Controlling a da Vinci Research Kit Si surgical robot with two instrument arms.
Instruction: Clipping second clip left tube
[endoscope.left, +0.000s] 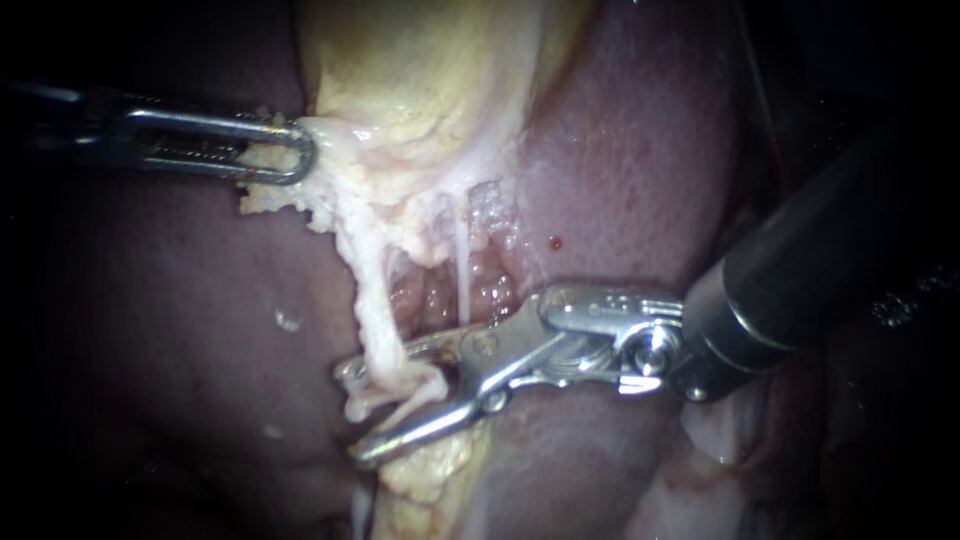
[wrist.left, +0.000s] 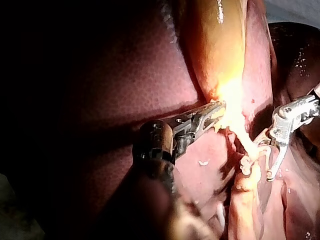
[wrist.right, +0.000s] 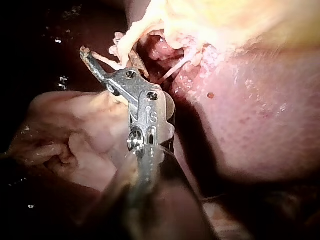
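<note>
The jaws of the right instrument (endoscope.left: 352, 414) are seen spread apart, with a clear gap between them. The left tube (endoscope.left: 375, 310) is straddled by them: the pale, thick strand passes down across the upper jaw and ends in a bunched knot inside the gap, just above the lower jaw. A grip from both sides is not shown. Whether a clip is carried in these jaws cannot be told. In the right wrist view only one jaw is shown clearly, with pale strands draped at its tip.

Just beside the left tube, a thin strand (endoscope.left: 462, 260) is stretched down toward the hinge of the right instrument, over a reddish hollow of raw tissue. Both strands are traced up to the yellow-white gallbladder (endoscope.left: 430, 70).

At the gallbladder's lower edge, a pale fringe of tissue (endoscope.left: 290, 200) is clamped between the closed jaws of the left instrument (endoscope.left: 295, 150), whose shaft is brought in from the dark side of the field, well apart from the right instrument.

All of this is surrounded by the dark red liver (endoscope.left: 640, 150), on which a small red spot is noted near the thin strand.
</note>
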